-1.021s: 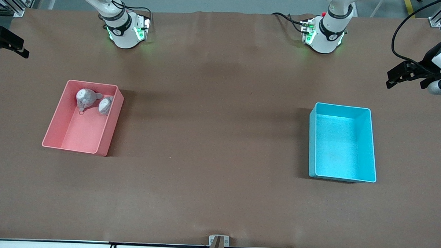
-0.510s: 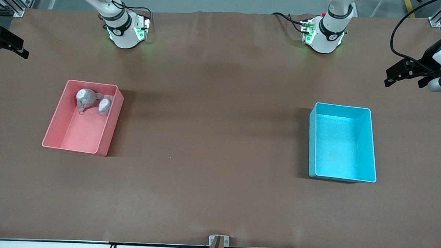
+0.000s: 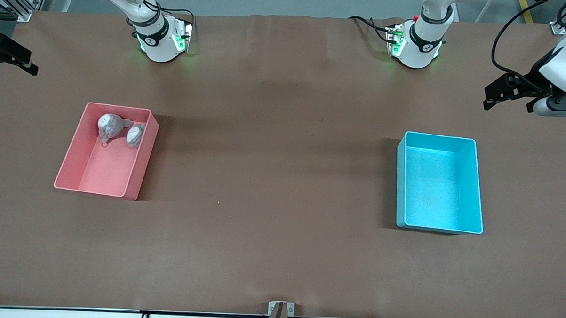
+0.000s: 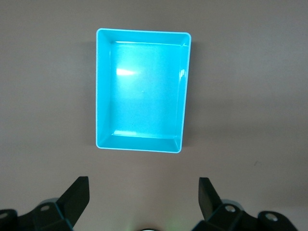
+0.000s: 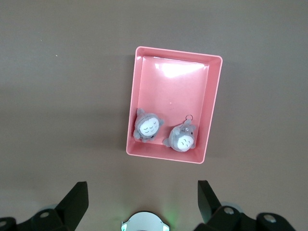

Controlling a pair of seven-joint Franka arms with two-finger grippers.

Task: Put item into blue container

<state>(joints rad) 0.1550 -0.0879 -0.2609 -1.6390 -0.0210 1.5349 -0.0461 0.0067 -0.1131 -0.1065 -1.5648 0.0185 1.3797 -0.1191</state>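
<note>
We see the blue container (image 3: 440, 183) sitting on the brown surface (image 3: 273, 177), with nothing in it. It lies below our left tool (image 4: 144, 199), a bit ahead of the tips. The left tool is spread wide and holds nothing; it hangs over the surface at the left arm's end.

The two gray plush toys (image 5: 166, 131) sit side by side in the pink bin (image 5: 149, 86). That bin lies below our right tool (image 5: 142, 199), also a bit ahead of its tips. The right tool is spread wide too and holds nothing.

We think the job is only at its start: no toy is picked up yet. Next, we think the right tool must go down into the pink bin, straight over one toy, and pinch it without bumping the wall or the toy beside it.
</note>
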